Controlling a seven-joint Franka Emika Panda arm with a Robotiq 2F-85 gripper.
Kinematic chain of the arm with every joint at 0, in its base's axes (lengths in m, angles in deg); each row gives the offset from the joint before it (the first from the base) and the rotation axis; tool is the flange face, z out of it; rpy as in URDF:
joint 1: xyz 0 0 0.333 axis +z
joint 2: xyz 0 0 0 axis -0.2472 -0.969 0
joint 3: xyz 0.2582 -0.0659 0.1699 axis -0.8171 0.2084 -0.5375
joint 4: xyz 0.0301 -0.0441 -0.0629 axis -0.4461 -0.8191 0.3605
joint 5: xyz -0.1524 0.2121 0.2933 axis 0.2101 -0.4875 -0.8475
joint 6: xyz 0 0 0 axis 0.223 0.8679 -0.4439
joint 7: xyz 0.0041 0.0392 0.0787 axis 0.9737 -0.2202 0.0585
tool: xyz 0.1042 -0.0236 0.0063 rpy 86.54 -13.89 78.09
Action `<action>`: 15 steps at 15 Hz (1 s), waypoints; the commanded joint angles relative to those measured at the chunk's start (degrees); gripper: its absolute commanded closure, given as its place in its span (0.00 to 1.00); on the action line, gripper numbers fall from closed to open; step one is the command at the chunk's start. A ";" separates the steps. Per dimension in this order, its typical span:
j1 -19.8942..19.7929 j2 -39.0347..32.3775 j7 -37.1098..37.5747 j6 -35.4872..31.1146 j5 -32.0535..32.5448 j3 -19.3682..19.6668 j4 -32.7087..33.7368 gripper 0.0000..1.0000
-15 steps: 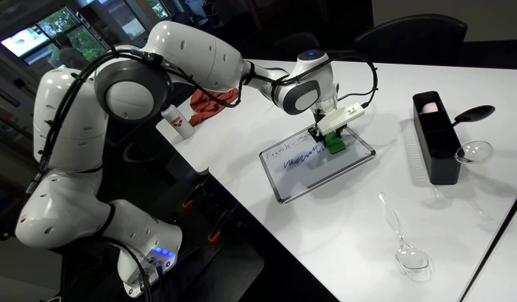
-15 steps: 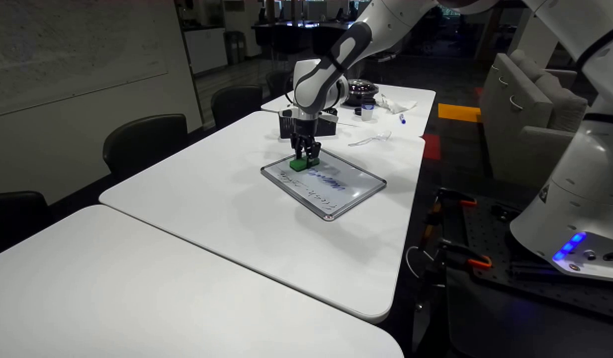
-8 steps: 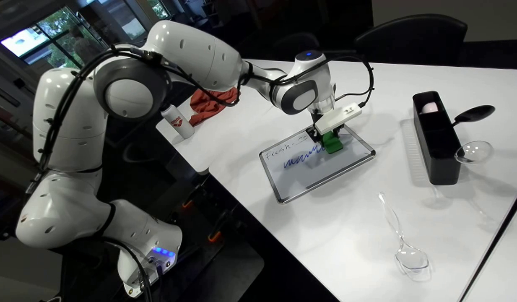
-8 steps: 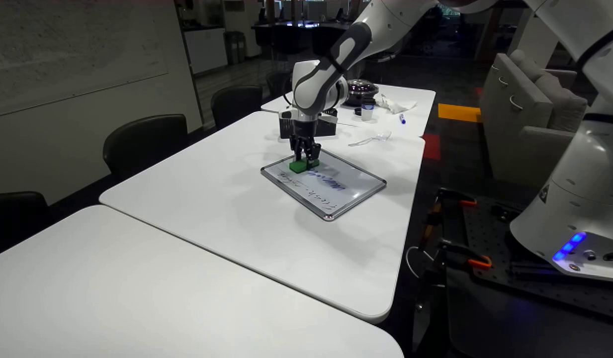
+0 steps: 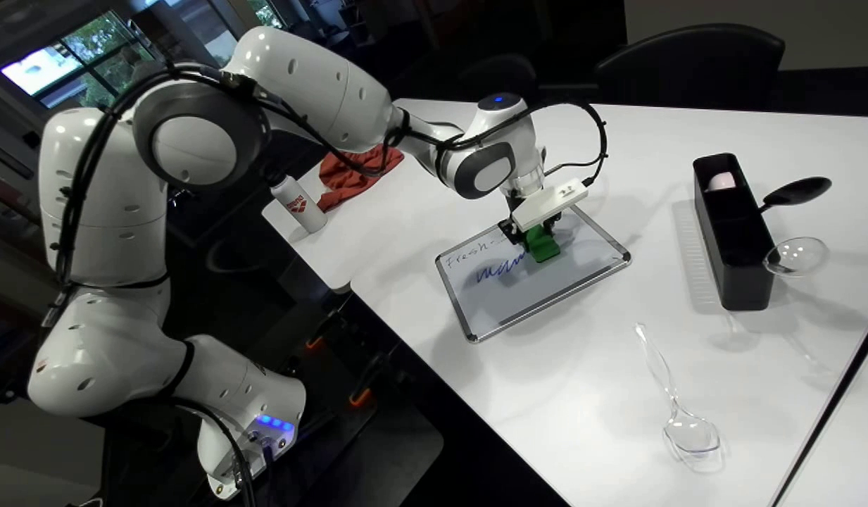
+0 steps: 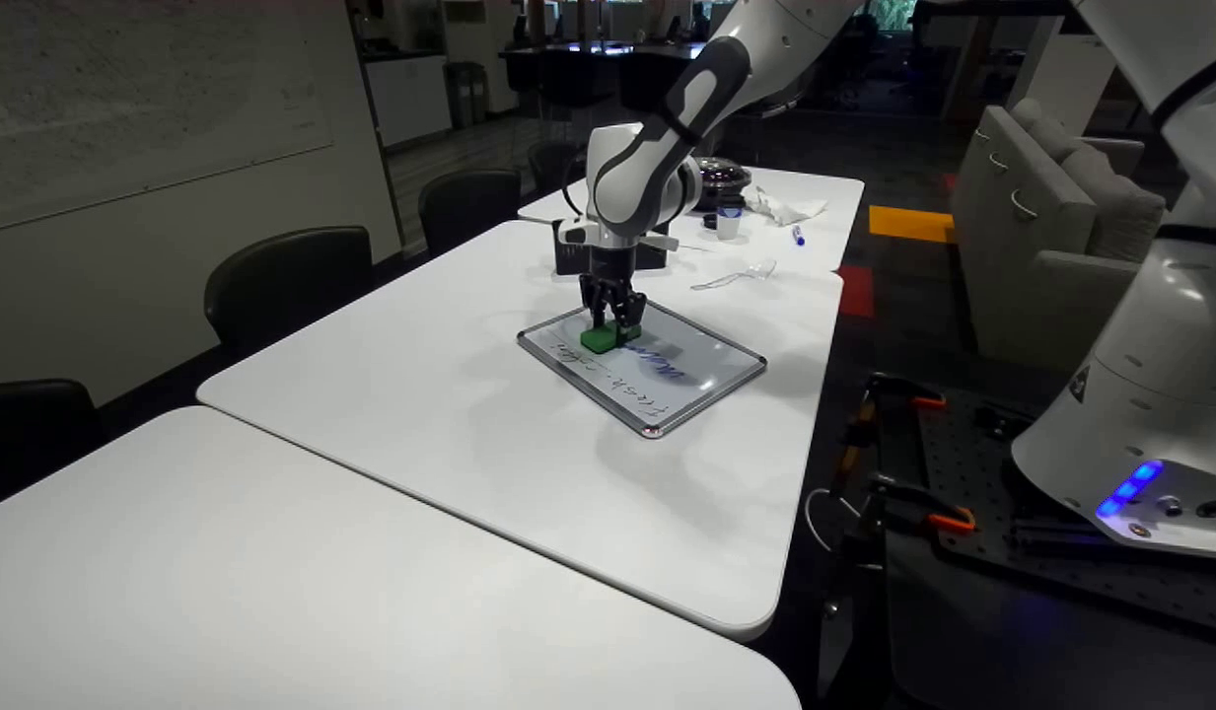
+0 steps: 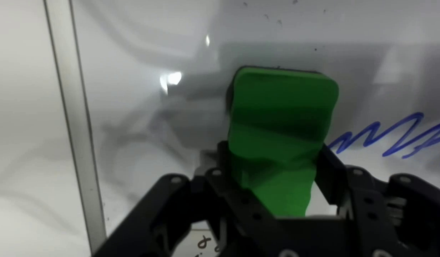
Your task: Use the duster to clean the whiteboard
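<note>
The green duster (image 5: pixel 543 246) lies flat on the whiteboard (image 5: pixel 518 303) in an exterior view. Both also show in an exterior view, the duster (image 6: pixel 598 341) near the far side of the whiteboard (image 6: pixel 711 347). My gripper (image 7: pixel 272 150) is shut on the sides of the duster (image 7: pixel 282 125) in the wrist view, one black finger on each side. Blue scribbles (image 7: pixel 394 137) start at the duster's right edge there. Faint smudges show on the board to its left. Dark handwriting (image 5: pixel 469 253) runs along one long edge, partly hidden by the gripper.
A black box (image 5: pixel 736 239) with a black spoon (image 5: pixel 796 192) and a clear spoon stands on the table. Another clear spoon (image 5: pixel 687 422) lies nearby. A white bottle (image 5: pixel 300 204) and red cloth (image 5: pixel 353 176) are by the table edge near the arm.
My gripper and the duster have slid along the whiteboard toward the robot's base side, over the end of the blue scribble. Less of the scribble shows now. The board stays in place.
</note>
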 commanded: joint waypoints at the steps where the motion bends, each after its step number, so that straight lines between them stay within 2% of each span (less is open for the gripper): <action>1: 0.70 1.94 -0.42 -4.31 -0.64 0.73 -8.98 0.67; 6: 0.62 6.05 -0.57 -7.67 -0.40 0.36 -17.55 0.67; 15: 0.95 13.16 -1.14 -7.65 -0.81 0.29 -29.98 0.67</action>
